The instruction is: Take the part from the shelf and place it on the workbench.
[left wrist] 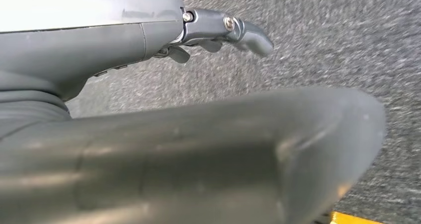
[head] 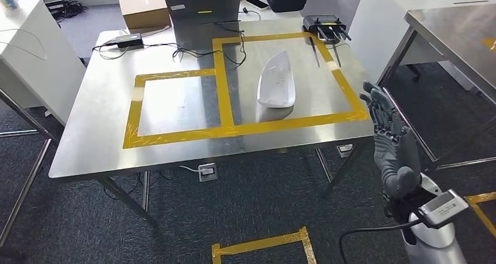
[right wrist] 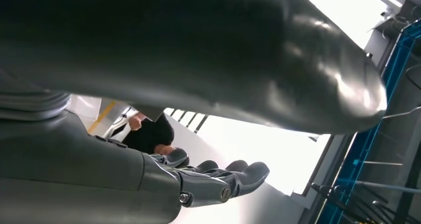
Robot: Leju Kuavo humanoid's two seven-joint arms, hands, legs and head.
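One white part (head: pixel 277 80) lies flat on the steel workbench (head: pixel 175 141), inside the larger yellow-taped square (head: pixel 286 123) on the table's right half, so the placing looks done and the step in hand is, by my judgement, the clean withdrawal. To do that well, the right hand (head: pixel 389 141) should keep its fingers apart and travel away from the table edge without sweeping back over the part, which sits free and could be nudged out of the taped square; the cables (head: pixel 205 52) and the router (head: pixel 323 28) at the far side are best left alone too. That right hand hangs off the near right corner of the bench, well apart from the part, fingers spread and stretched forward, holding nothing; the right wrist view agrees, with its fingers (right wrist: pixel 233 177) extended and empty. The left hand (left wrist: pixel 218 33) shows over grey carpet, its fingers loosely out with nothing in them, the arm apparently hanging low beside the body.
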